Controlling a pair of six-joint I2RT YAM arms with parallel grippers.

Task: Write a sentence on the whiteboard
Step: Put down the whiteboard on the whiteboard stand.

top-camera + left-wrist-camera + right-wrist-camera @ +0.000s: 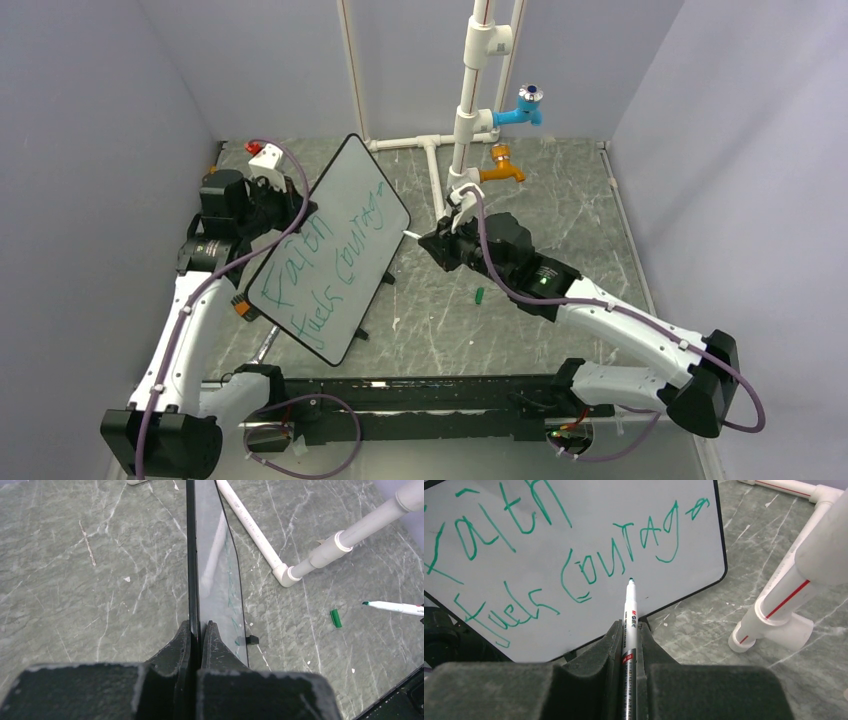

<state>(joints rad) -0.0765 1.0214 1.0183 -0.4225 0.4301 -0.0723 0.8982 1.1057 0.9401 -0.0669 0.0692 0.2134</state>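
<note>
Left gripper (pixel 199 625) is clenched on the whiteboard (pixel 330 250). In the left wrist view the board sits edge-on, its black rim pinched straight between the two fingers and running away from the jaws. From the top view the board is up off the table (pixel 580 230), tilted, with its written face towards the right arm. The grip is on its left-hand edge.

The sentence (pixel 574 565) is in green, in two lines: "Faith" above, "fuels courage" below. The strokes are rough but legible.

Right gripper (pixel 630 627) is clamped on a white marker (pixel 630 610), whose barrel lies along the slot between the fingers with the green tip sticking out ahead. The tip points at the board below "courage", near the board's lower edge. In the left wrist view the tip is clearly apart from the board, not touching.

Green marker cap (pixel 479 294) lies loose on the table, below the right gripper. White pipe frame (pixel 465 120) stands behind, carrying a blue tap (pixel 522 108) and an orange tap (pixel 503 170).
</note>
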